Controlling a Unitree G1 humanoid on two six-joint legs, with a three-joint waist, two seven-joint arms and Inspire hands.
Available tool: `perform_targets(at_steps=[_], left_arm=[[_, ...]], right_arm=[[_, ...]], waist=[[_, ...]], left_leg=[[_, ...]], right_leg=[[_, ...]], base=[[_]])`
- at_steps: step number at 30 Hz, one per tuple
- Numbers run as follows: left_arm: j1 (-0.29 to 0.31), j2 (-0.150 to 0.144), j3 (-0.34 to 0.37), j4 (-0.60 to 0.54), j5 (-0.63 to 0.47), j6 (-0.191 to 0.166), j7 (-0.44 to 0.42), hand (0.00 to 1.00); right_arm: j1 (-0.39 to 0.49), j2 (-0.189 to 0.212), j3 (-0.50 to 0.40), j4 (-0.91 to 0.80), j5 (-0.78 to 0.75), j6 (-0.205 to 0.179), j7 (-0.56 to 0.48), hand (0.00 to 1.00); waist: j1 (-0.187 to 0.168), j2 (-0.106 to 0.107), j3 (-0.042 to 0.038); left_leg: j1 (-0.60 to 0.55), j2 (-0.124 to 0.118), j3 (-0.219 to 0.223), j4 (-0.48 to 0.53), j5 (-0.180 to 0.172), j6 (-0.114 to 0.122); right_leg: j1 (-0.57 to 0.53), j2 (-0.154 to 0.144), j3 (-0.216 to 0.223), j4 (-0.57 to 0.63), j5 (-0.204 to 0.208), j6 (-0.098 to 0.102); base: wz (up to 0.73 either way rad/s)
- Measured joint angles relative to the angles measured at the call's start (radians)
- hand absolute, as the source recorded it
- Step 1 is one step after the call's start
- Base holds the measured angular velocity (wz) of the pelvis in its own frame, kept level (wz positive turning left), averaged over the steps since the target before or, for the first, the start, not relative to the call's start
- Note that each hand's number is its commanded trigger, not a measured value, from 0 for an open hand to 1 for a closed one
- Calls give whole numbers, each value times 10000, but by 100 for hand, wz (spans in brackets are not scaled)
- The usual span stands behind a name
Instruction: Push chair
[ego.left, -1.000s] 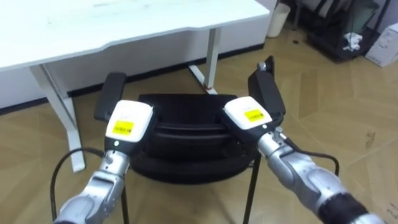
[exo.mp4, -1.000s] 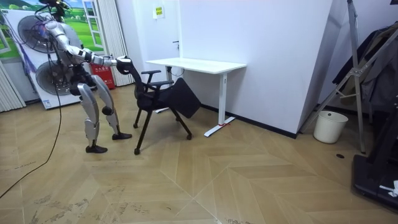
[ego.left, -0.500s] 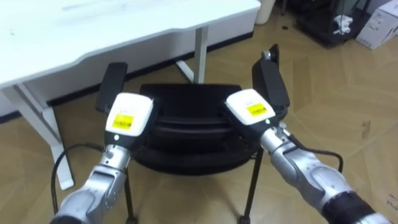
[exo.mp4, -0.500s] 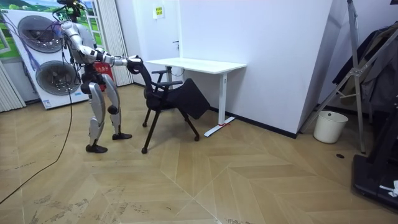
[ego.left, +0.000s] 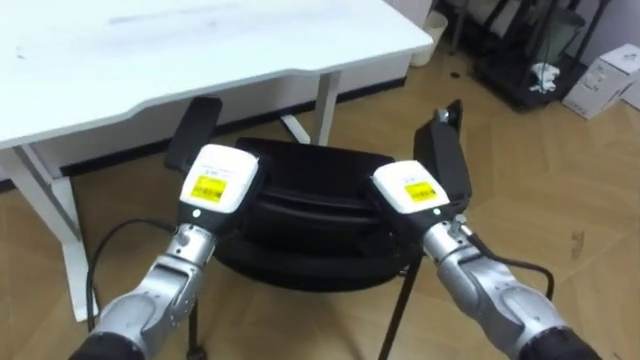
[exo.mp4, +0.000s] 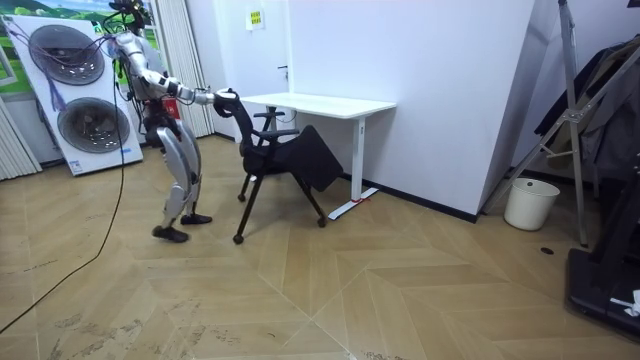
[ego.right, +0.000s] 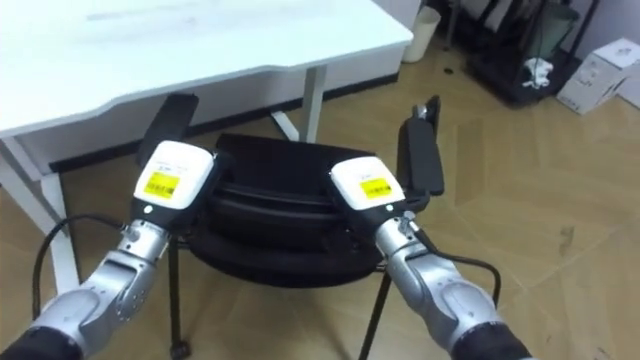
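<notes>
Pressed against chair (ego.left: 312, 212) backrest: left hand (ego.left: 215, 180), right hand (ego.left: 412, 190) — clasping or flat, cannot tell. Chair just ahead of them, at desk (ego.left: 200, 50) edge — not yet under; more pushing likely.

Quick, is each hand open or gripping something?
Left hand: at the chair back; open or shut cannot be told.
Right hand: likewise at the chair back; cannot be told.

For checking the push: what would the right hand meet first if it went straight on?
The black chair's backrest, which the right hand seems to be touching; the white desk lies beyond.
</notes>
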Motion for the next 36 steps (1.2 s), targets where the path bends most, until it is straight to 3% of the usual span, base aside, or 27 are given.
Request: perform_targets(at_steps=[1,2,3,4,7,13,17,23,31,36], left_arm=[[83,-8,74,21,-5,1,-1,100],[217,-13,203,-35,-5,1,23,100],[278,9,262,-80,-5,-2,72,100],[376,-105,414,-95,11,-7,115,100],[581,-135,705,-406,60,-54,288,100],[930,81,879,-786,148,49,407,100],[913,99,930,-1007,440,149,291,100],[819,141,930,-1499,472,225,-267,100],[763,192,928,-1499,469,230,-297,100],[758,204,976,-1397,467,229,-217,100]], right_arm=[[-3,51,87,-38,-30,85,52,100],[-11,100,104,-140,-101,111,184,100],[-36,110,112,-200,-136,113,241,100],[-18,126,172,-300,-229,154,299,100],[-60,49,152,-613,-466,214,343,100],[-113,110,355,-852,-466,158,757,100],[-113,139,368,-764,-213,150,790,100],[-108,-35,366,-840,-25,17,763,100],[-127,7,365,-833,-3,19,751,100],[-179,87,428,-824,-23,72,762,100]], waist=[[13,-17,-6],[31,-79,-38],[38,-189,-58],[102,-120,-126],[213,-127,-136],[318,-291,-129],[335,-545,-128],[201,-617,-118],[303,-541,-66],[462,-503,-71]], left_leg=[[175,-63,-50,-141,3,-37],[240,-158,-109,-195,-40,-129],[253,-227,-169,-176,-84,-199],[255,-245,-510,-135,-161,-341],[99,-143,-1267,-272,-41,-613],[307,88,-1591,-574,85,-814],[315,171,-1699,-680,141,-905],[129,174,-2135,-618,142,-911],[133,221,-2102,-667,139,-915],[157,343,-1814,-679,122,-945]], right_leg=[[-94,-30,193,-905,1,-38],[-166,-136,360,-1942,409,-43],[-240,-210,343,-2190,834,-233],[-50,-165,93,-2367,700,-313],[28,59,-285,-2722,773,-615],[437,288,-646,-3223,783,-885],[561,364,-820,-3432,826,-953],[744,419,-1199,-3796,990,-956],[708,477,-1091,-3970,1025,-970],[717,597,-919,-4095,1132,-1007]], base=[[16],[16],[25],[22],[28],[12],[14],[18],[-3],[-11]])
